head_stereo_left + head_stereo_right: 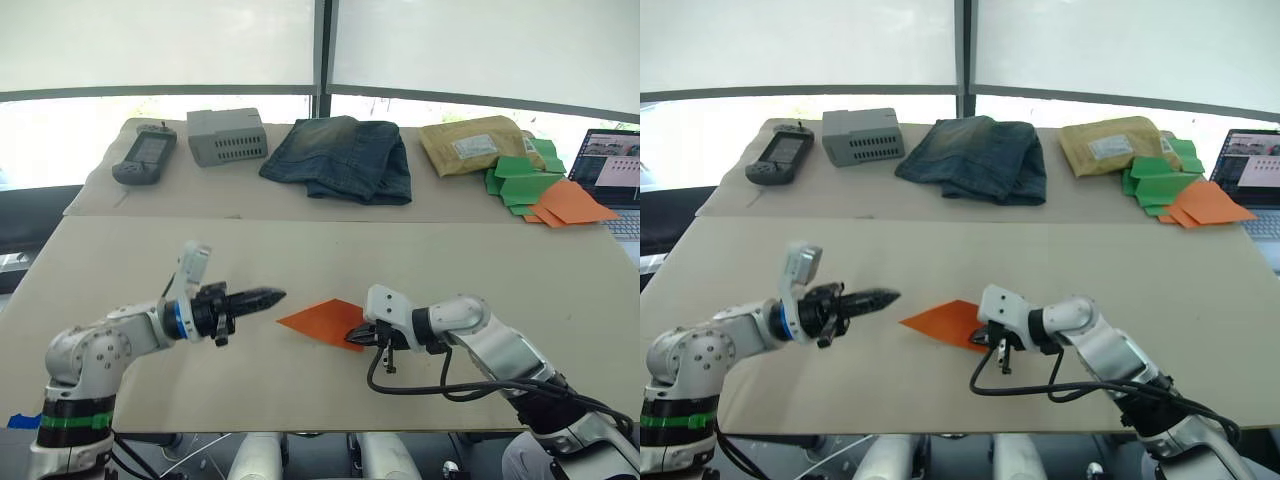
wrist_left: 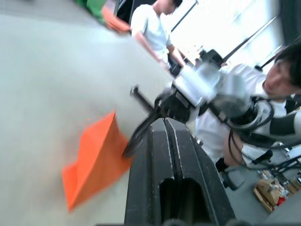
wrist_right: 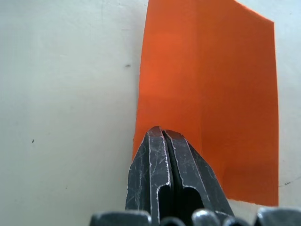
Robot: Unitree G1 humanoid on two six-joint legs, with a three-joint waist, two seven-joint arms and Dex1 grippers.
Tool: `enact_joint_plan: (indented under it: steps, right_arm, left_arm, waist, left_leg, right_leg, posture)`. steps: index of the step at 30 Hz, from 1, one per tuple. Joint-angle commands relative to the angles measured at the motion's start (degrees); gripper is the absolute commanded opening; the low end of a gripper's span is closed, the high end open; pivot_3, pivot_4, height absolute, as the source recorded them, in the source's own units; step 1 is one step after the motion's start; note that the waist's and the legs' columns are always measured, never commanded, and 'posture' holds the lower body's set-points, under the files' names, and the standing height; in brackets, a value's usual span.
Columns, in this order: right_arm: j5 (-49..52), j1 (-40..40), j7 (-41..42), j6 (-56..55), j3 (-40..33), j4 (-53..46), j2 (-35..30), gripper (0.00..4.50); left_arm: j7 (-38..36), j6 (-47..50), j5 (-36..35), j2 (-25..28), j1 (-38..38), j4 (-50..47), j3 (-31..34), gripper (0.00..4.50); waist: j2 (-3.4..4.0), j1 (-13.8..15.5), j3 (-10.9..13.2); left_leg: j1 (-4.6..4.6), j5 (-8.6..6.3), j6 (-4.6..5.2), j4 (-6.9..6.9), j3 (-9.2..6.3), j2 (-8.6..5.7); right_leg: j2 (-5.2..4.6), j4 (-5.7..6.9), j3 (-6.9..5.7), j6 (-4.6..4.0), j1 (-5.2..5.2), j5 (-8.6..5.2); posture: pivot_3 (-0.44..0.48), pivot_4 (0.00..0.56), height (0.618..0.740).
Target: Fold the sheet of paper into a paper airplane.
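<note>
While the right claw (image 1: pixel 358 335)—closed—hides the sheet of paper's (image 1: pixel 322 320) near edge, the closed left claw (image 1: pixel 268 296) hovers beside it.

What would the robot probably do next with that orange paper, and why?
Probably bring the left gripper down to hold the sheet of paper's left tip while the shut right gripper stays put, since its tips rest on the paper's near edge while the shut left gripper hovers just off it.

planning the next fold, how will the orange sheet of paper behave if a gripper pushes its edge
The sheet of paper looks thin and stands partly up off the table, so it would probably slide or buckle rather than resist. With the shut right gripper pressing on one edge, it may pivot around that point. It is likely very light.
</note>
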Motion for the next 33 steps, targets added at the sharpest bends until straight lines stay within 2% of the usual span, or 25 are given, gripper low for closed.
enact_joint_plan:
  steps: [1, 4, 9, 14, 23, 27, 33]
  right_arm:
    - [-2.5, 1.2, -0.8, 0.4, 1.8, 2.2, 0.2, 0.05]
    - [-2.5, 1.4, -1.2, 0.9, 1.7, 1.7, 0.6, 0.05]
    - [-2.4, 2.2, -1.7, 1.7, 1.5, 0.3, 0.8, 0.05]
    - [-2.3, 2.5, -2.2, 2.1, 1.6, -0.3, 0.9, 0.05]
    - [-2.6, 2.6, -2.3, 2.3, 2.0, -0.6, 0.8, 0.05]
    - [-2.5, 2.6, -2.6, 2.8, 2.5, -1.2, 1.2, 0.05]
    - [-2.4, 2.6, -2.7, 3.5, 2.7, -1.9, 1.1, 0.05]
  left_arm:
    - [5.0, -3.2, 5.5, -1.5, -4.8, 6.8, -1.6, 0.0]
    - [4.6, -6.9, 13.1, -1.8, -7.2, 11.6, -8.2, 0.0]
    - [-0.4, -10.1, 19.8, -2.2, -8.2, 15.2, -17.1, 0.0]
    - [-6.0, -12.1, 21.6, -3.5, -10.4, 17.9, -20.4, 0.0]
    - [-21.0, -14.1, 25.7, -1.3, -13.9, 20.6, -28.3, 0.0]
    - [-21.2, -18.5, 30.6, -3.8, -16.4, 27.0, -30.7, 0.0]
    - [-21.3, -21.8, 34.0, -6.1, -18.3, 33.2, -29.9, 0.0]
  waist:
    - [-0.02, 0.0, 0.0]
    - [-0.02, -0.2, 0.0]
    - [-0.04, -0.3, 0.0]
    - [-0.04, -0.2, 0.0]
    - [-0.04, -0.3, 0.0]
    - [-0.04, -0.1, 0.0]
    - [-0.05, -0.2, 0.0]
  left_leg:
    - [0.14, 0.0, 0.0, -0.01, 0.01, -0.02]
    - [0.45, -0.01, -0.02, -0.11, 0.06, -0.05]
    - [0.38, -0.06, -0.08, -0.25, 0.1, -0.03]
    - [0.37, -0.05, -0.08, -0.28, 0.09, 0.01]
    - [0.33, -0.06, -0.08, -0.32, 0.08, 0.0]
    - [0.34, -0.06, -0.08, -0.38, 0.07, 0.0]
    - [0.34, -0.06, -0.08, -0.38, 0.06, -0.03]
  right_leg:
    - [0.01, -0.03, -0.01, 0.0, 0.16, 0.0]
    - [0.02, -0.13, -0.01, 0.01, 0.46, -0.01]
    - [0.03, -0.16, 0.0, -0.04, 0.37, -0.04]
    - [0.05, -0.13, -0.03, -0.07, 0.32, -0.05]
    - [0.05, -0.18, -0.02, -0.08, 0.27, -0.08]
    - [0.05, -0.18, -0.02, -0.09, 0.26, -0.11]
    - [0.05, -0.19, -0.03, -0.07, 0.28, -0.12]
  posture:
    - [0.0, 0.15, 0.722]
    - [0.0, 0.15, 0.722]
    - [0.0, 0.15, 0.722]
    - [0.0, 0.15, 0.722]
    - [0.0, 0.15, 0.722]
    - [0.0, 0.15, 0.722]
    - [0.0, 0.15, 0.722]
